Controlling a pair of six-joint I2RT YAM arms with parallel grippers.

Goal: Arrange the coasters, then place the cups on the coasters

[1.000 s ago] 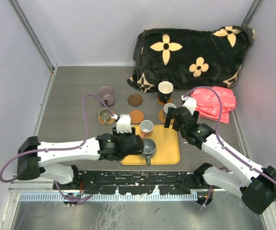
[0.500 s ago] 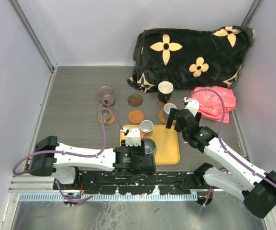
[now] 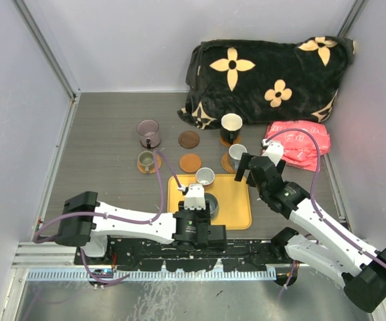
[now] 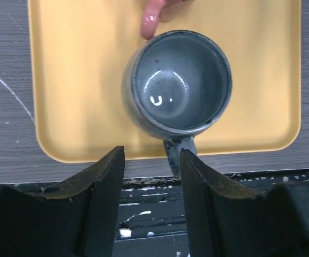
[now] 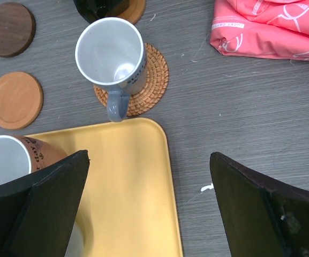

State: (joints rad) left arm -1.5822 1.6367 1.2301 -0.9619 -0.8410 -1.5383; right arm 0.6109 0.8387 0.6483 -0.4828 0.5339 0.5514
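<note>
A grey cup (image 4: pixel 178 80) stands upright on the yellow tray (image 4: pixel 74 80), its handle pointing at my left gripper (image 4: pixel 151 151). That gripper hangs open over the tray's near edge, nothing between its fingers. In the top view it is at the left gripper (image 3: pixel 199 217). My right gripper (image 5: pixel 149 157) is wide open and empty above the tray's far right corner. A grey cup (image 5: pixel 111 53) stands on a wicker coaster (image 5: pixel 149 85). The black cup (image 3: pixel 231 125) and olive cup (image 3: pixel 146 160) each stand on a coaster. The purple cup (image 3: pixel 148 132) stands on a coaster. A pink-handled cup (image 3: pixel 205 176) stands at the tray's far edge.
A dark brown coaster (image 5: pixel 8 21) and an orange-brown coaster (image 5: pixel 15 100) lie bare beyond the tray. A pink bag (image 5: pixel 272 27) lies at the right, a black flowered blanket (image 3: pixel 266 73) at the back. Grey walls enclose the table.
My left gripper has moved lower and right, toward the near edge and the handle of the grey cup on the tray; the cup stays put. The right gripper has retreated slightly from the wicker coaster.
</note>
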